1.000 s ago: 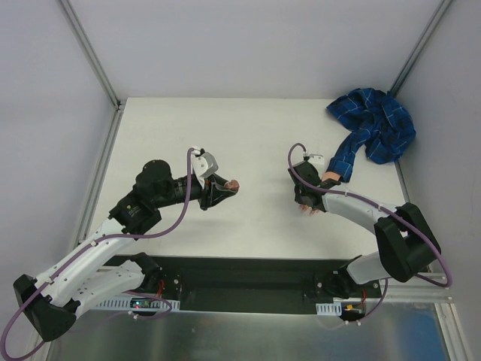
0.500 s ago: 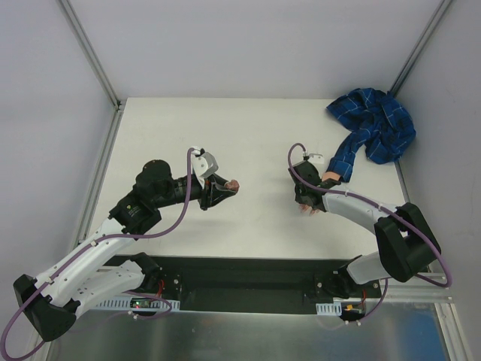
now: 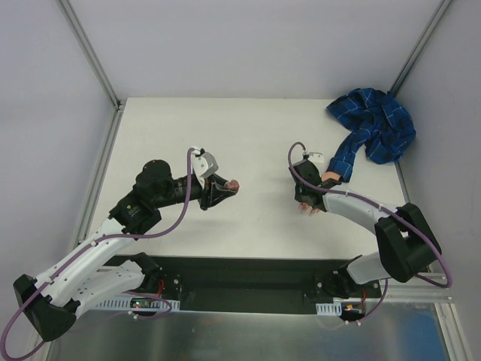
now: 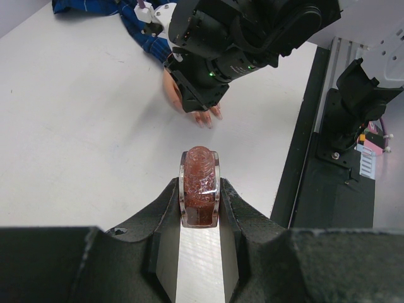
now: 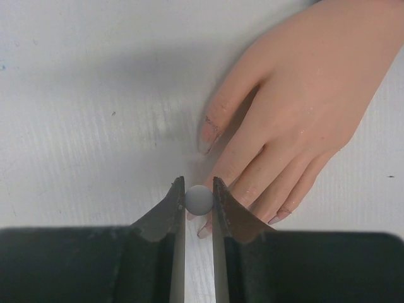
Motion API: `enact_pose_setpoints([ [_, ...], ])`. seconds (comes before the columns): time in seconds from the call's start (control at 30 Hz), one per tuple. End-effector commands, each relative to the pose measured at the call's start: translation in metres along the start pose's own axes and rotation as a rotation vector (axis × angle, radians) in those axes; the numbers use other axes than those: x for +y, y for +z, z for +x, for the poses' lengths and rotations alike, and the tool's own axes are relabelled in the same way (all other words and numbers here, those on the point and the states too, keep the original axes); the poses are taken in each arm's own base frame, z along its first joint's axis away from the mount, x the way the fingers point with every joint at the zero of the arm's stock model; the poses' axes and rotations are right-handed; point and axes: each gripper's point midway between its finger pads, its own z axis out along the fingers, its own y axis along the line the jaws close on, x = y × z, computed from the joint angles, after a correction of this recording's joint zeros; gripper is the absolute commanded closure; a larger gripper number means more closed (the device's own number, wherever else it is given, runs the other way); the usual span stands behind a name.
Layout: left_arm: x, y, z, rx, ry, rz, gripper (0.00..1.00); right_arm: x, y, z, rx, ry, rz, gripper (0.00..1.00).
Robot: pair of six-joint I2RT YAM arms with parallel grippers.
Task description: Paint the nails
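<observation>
The flesh-coloured fake hand [image 5: 303,107] lies palm down on the white table, its blue plaid sleeve [image 3: 376,128] trailing to the back right corner. Its nails show in the right wrist view, the thumb nail [image 5: 208,137] and a fingertip nail [image 5: 281,216]. My right gripper [image 5: 199,199] is shut on a small round grey-white brush cap [image 5: 199,199], right over the fingertips; in the top view it [image 3: 308,203] covers most of the hand. My left gripper [image 4: 199,203] is shut on a tiny pinkish-brown bottle [image 4: 199,183], held above the table left of the hand [image 4: 205,117].
The white table [image 3: 248,135] is walled by grey panels at the back and sides. A black base strip [image 3: 248,274] with both arm mounts runs along the near edge. The bunched sleeve fills the back right corner.
</observation>
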Motion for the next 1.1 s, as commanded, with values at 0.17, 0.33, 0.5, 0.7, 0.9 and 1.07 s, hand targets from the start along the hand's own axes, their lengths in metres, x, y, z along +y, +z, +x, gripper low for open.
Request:
enact_pose_setpoints([
  [0.17, -0.011, -0.002, -0.018, -0.047, 0.019, 0.043, 1.00, 0.004, -0.008, -0.001, 0.007, 0.047, -0.029, 0.99],
  [0.33, -0.011, -0.002, -0.018, -0.046, 0.018, 0.044, 1.00, 0.005, -0.008, 0.002, 0.019, 0.052, -0.037, 0.99],
  [0.5, -0.011, -0.002, -0.018, -0.046, 0.016, 0.047, 1.00, 0.007, -0.007, 0.008, 0.035, 0.055, -0.045, 0.99],
  [0.7, -0.011, -0.001, -0.018, -0.046, 0.018, 0.049, 1.00, 0.007, -0.007, 0.010, 0.045, 0.061, -0.043, 0.99],
  [0.9, -0.011, -0.001, -0.018, -0.044, 0.017, 0.049, 1.00, 0.006, -0.007, 0.004, 0.023, 0.065, -0.026, 0.99],
  [1.07, -0.011, -0.001, -0.017, -0.042, 0.014, 0.049, 1.00, 0.004, -0.009, -0.010, -0.013, 0.051, -0.010, 0.99],
])
